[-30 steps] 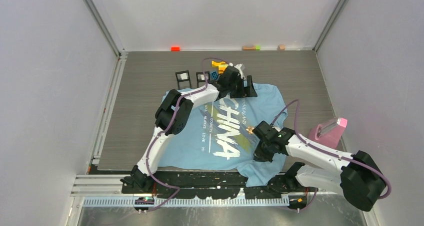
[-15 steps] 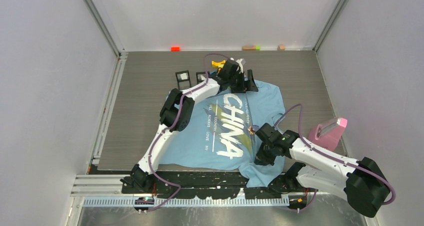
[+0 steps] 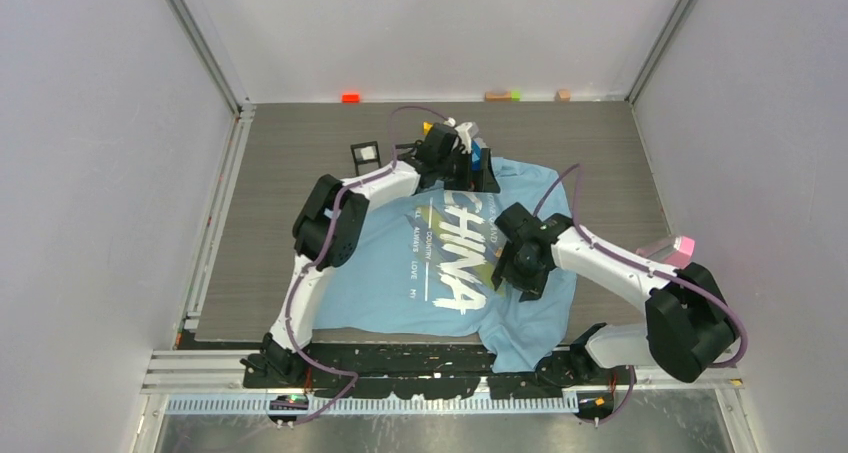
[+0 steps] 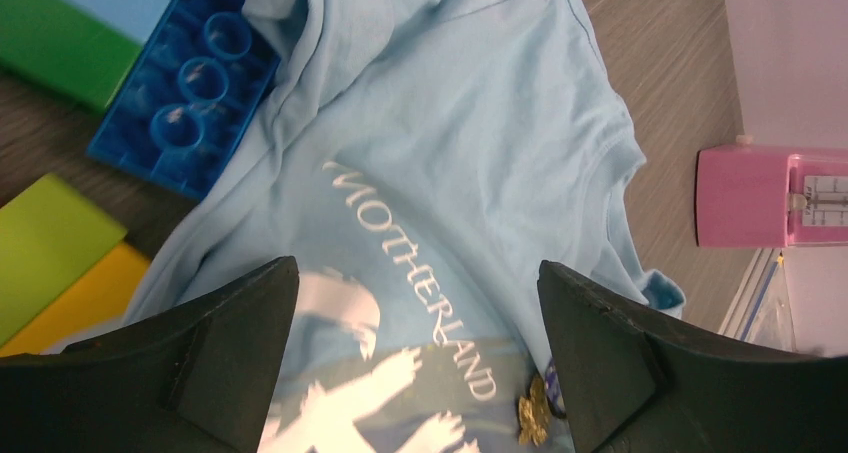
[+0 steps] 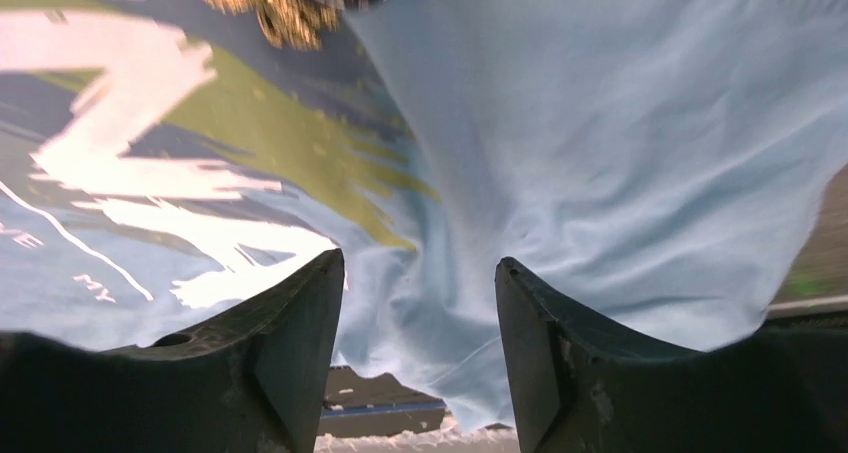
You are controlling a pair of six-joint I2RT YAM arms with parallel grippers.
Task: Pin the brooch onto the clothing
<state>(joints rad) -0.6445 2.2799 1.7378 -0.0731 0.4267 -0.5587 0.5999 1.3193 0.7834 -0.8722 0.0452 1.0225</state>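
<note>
Resting on the light blue T-shirt by its yellow-green streaks, the brooch looks placed while the right pincer and left pincer both gape empty, so the next move likely calls for checking that it holds.

The clothing is soft, matt cloth, lightly creased. The brooch glitters like gold metal. The blue block is glossy plastic. The table shows matt wood grain.

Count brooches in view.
1. The brooch lies on the T-shirt, at the edge of its chest print, just ahead of the right gripper. None visible elsewhere.
</note>
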